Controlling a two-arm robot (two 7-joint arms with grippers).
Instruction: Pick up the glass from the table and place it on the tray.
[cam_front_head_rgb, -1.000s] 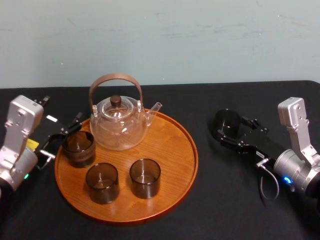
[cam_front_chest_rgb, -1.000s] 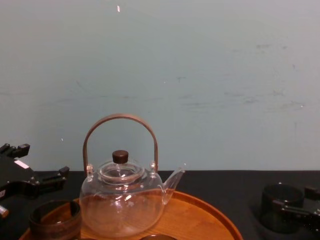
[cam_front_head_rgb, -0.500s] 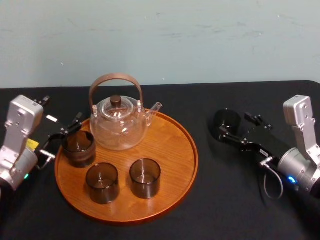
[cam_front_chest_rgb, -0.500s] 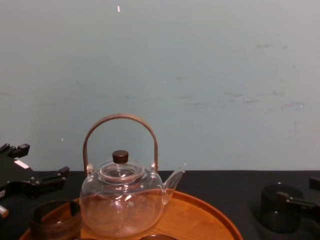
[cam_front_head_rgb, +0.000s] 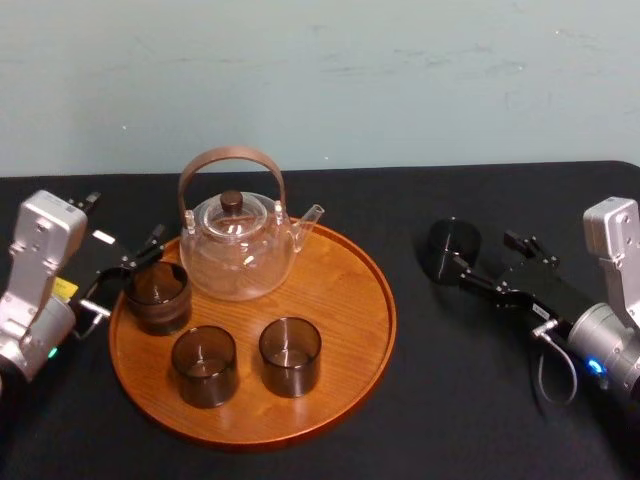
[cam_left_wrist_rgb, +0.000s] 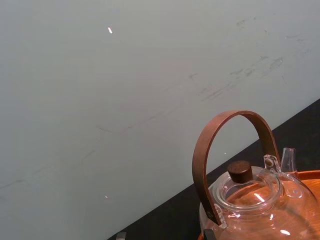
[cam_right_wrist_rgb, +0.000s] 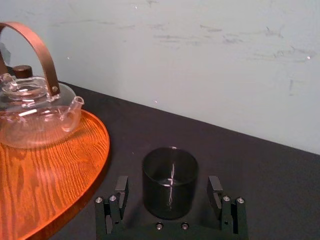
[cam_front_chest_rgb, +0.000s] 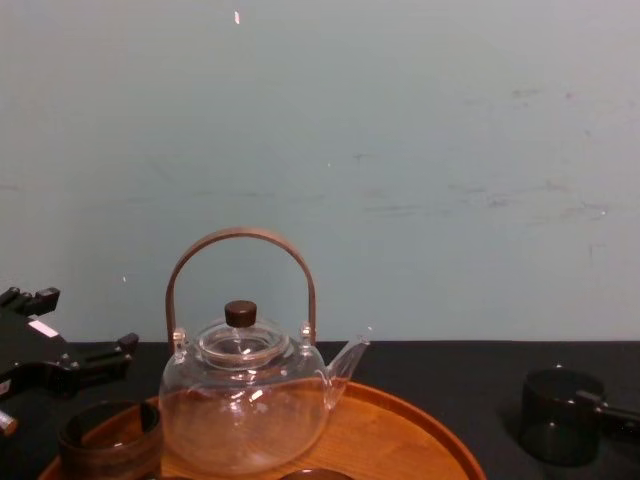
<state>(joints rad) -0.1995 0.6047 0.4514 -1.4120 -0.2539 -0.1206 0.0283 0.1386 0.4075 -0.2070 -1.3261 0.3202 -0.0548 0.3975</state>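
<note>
The head view takes in everything at once: one round tray (cam_front_head_rgb: 345, 300), one teapot (cam_front_head_rgb: 238, 250) and four glasses. Three glasses (cam_front_head_rgb: 290, 355) stand on the tray. The fourth glass (cam_front_head_rgb: 453, 243) stands on the black cloth counter (cam_front_head_rgb: 440, 400), well to the right of the tray.

The right hand (cam_front_head_rgb: 488, 258) is above the counter just to the right of that glass. The right wrist view shows its two fingers (cam_right_wrist_rgb: 121, 192) spread apart on either side of the glass, with a gap on each side.

The left hand (cam_front_head_rgb: 128, 278) sits at the tray's left edge, fingers apart beside the nearest glass there.

The chest view gives the teapot's side profile, a clear rounded glass body with a spout. The left wrist view shows its curved brown handle (cam_left_wrist_rgb: 225, 145) and dark lid knob (cam_left_wrist_rgb: 240, 171) against the pale wall (cam_left_wrist_rgb: 100, 100).

The tray is orange-brown wood with visible grain and a low rim. The glasses are smoky, dark, straight-sided cylinders.
</note>
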